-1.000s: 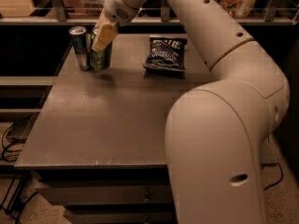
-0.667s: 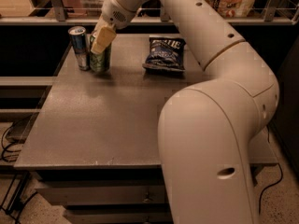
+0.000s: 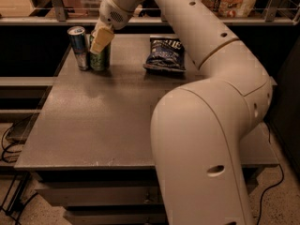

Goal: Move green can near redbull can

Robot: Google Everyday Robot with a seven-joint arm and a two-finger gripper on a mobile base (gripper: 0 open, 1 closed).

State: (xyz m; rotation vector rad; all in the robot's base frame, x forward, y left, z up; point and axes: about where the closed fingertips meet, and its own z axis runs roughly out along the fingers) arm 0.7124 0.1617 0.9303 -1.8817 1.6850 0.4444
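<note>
The green can (image 3: 100, 61) stands upright on the table (image 3: 108, 121) at its far left. The slim blue and silver redbull can (image 3: 78, 48) stands right beside it on the left, almost touching. My gripper (image 3: 101, 40) comes down from above onto the top of the green can and is opening. One pale finger (image 3: 102, 37) covers the can's upper front. The can's top is hidden behind it.
A dark blue chip bag (image 3: 164, 55) lies at the far middle of the table. My large white arm (image 3: 206, 125) fills the right half of the view. A shelf rail runs behind the table (image 3: 56, 20). Cables lie on the floor at the left (image 3: 9, 139).
The gripper stays on the green can beside the redbull can, slightly lower. The arm's elbow and body have swung left and fill more of the view.
</note>
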